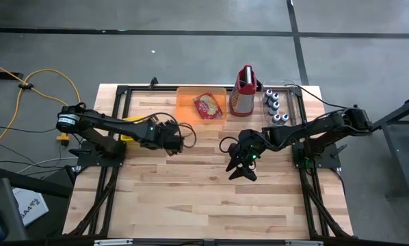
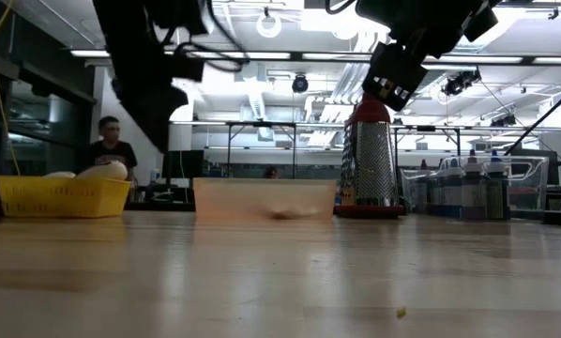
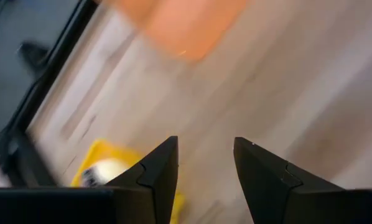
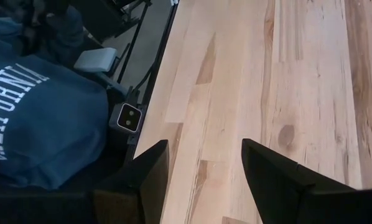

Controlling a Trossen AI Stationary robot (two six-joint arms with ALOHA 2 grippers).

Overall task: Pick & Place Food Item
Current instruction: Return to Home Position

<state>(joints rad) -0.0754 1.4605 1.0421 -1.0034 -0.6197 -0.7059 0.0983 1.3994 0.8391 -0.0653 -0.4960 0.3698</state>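
Donuts (image 2: 100, 171), pale and rounded, poke above rim of latticed yellow bin (image 2: 37, 197).

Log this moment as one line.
left gripper: open, empty, near yellow bin | right gripper: open, empty, above table | yellow bin: holds pale food items

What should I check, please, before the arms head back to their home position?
1. Left gripper empty: ok, fingers apart over the table, nothing between them.
2. Right gripper empty: ok, fingers apart, nothing between them.
3. Yellow bin loaded: ok, pale rounded items show above its rim; which items they are, cannot tell.
4. Grater out of the way: ok, it stands upright at the back, well apart from both grippers.
5. Person in blue sweatshirt: not ok, right beside the table's edge, probably too close for an arm swing.
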